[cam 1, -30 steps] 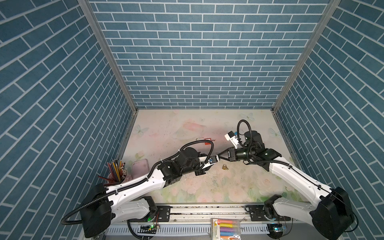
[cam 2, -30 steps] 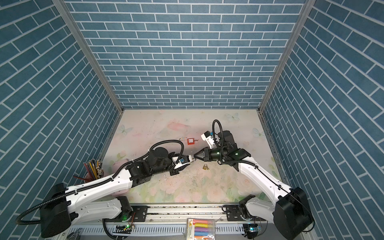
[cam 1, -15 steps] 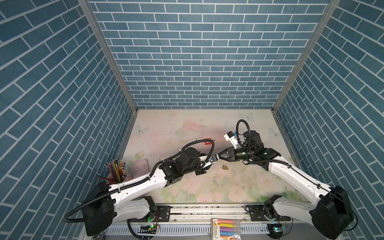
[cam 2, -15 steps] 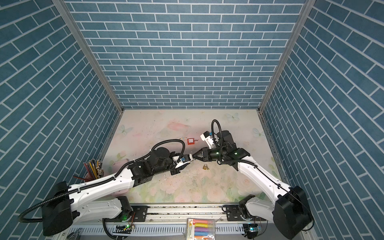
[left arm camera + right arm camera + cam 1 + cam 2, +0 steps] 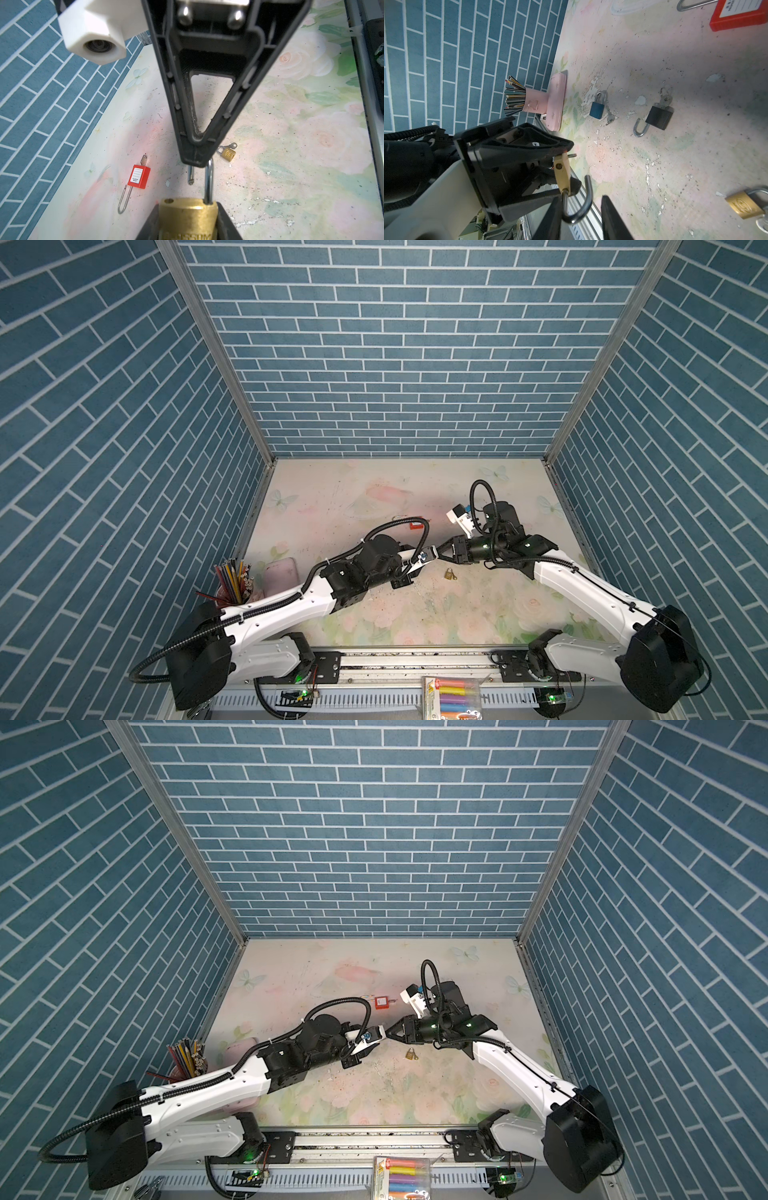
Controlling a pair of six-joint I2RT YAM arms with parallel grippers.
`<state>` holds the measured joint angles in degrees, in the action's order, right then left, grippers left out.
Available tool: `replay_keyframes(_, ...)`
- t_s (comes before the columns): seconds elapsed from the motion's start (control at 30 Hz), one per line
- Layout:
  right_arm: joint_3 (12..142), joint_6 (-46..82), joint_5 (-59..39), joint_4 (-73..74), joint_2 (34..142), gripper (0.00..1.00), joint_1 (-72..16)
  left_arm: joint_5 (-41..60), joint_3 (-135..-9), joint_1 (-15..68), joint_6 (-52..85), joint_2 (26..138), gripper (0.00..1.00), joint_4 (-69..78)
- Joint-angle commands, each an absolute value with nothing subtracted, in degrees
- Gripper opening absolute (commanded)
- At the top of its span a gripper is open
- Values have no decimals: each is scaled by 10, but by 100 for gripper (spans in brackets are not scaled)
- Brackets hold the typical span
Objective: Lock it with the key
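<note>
Floral-printed tabletop (image 5: 365,493): is serving as the parking surface. Every lock not in work is lying flat on it, well below the point where the arms are meeting.

Left gripper (image 5: 565,167): is clenching the large brass padlock by its narrow sides and holding it off the surface. The shackle end is pointing at the other arm, so this gripper is acting as a vice.

Right gripper (image 5: 581,200): is standing released, its jaws apart on either side of the shackle's bend. One finger is lying against the long leg and the other is sitting just clear of the free end, probably in place to press the shackle home.

Pink metal tin (image 5: 556,101) and pink pencil cup (image 5: 535,102): are sitting together by the table's left edge, away from the work.

Large brass padlock (image 5: 188,218): is hanging in the air between the two grippers, unlocked.

Red padlock (image 5: 138,176), black padlock (image 5: 658,117), blue padlock (image 5: 597,108), small brass padlock (image 5: 227,153): are lying spare on the tabletop.

Steel shackle (image 5: 208,182): is standing raised, its free end clear of the empty hole in the body.

Small silver key (image 5: 572,155): is showing only as a stub at the body's base end. It is probably seated there ready for turning, but it is too hidden to confirm.
</note>
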<state>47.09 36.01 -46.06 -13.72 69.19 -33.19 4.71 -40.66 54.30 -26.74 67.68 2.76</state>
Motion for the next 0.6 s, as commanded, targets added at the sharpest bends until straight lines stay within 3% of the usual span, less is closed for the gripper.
replay_keyframes(0.0,489,364,-467,-121,695,27,-337,47,-417,545,-270,679,3,55)
replay_keyframes(0.33,485,361,-463,-115,695,6,-340,57,-410,544,-266,677,4,59)
replay_keyframes(0.57,481,337,-454,-115,697,0,-341,80,-409,544,-259,675,3,58)
